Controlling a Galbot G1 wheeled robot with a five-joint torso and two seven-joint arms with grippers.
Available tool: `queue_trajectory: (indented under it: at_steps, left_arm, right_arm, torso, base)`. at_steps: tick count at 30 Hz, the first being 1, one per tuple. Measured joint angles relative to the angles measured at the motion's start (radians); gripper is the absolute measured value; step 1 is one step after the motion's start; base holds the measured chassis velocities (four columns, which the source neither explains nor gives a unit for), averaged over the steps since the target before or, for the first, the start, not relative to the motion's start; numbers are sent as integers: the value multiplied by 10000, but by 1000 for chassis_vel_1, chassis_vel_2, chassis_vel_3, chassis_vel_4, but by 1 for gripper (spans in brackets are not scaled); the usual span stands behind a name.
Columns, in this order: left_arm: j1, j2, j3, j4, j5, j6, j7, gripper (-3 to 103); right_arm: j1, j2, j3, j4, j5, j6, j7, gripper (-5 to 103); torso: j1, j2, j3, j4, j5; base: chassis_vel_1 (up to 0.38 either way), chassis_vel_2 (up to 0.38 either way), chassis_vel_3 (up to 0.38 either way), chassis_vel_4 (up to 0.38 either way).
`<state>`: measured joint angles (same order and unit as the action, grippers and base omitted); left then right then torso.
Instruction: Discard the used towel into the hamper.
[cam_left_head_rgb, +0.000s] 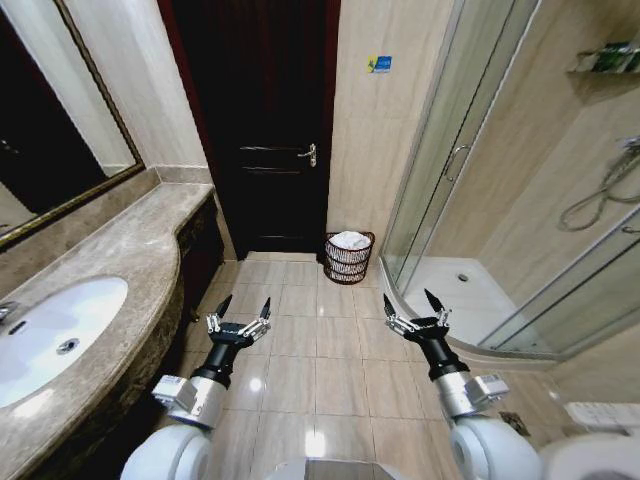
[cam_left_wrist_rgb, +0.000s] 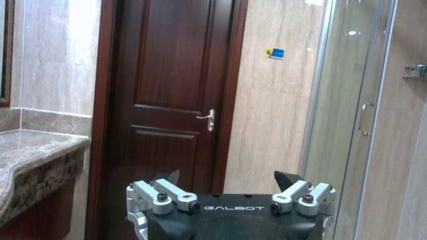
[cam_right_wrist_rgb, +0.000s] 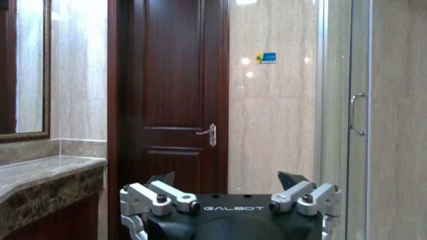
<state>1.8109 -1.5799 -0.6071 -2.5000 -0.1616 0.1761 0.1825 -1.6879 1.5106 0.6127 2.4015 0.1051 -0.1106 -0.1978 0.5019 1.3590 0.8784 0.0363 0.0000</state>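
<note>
Left end effector wide apart, empty, raised over the floor tiles at 7 o'clock | right end effector likewise spread and empty at 5 o'clock | hamper on the floor at 12 o'clock, between dark door and shower enclosure, white towel inside | sink in tabletop at 9 o'clock.

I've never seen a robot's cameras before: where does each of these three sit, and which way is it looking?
Head view: up on the head, looking down at the tiled floor, the hamper by the door, both arms, left end effector and right end effector open.
Left wrist view: behind the left end effector, facing the door.
Right wrist view: behind the right end effector, facing the door.
Shared: door, shower glass.
</note>
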Motion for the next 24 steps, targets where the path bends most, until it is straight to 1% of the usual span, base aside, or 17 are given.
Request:
queue_trajectory:
  at_steps: [24]
  left_arm:
    - [0,-1,0,0,0,0,0,97]
  right_arm:
    - [0,0,0,0,0,0,0,100]
  torso:
    - [0,1,0,0,0]
  base:
    - [0,0,0,0]
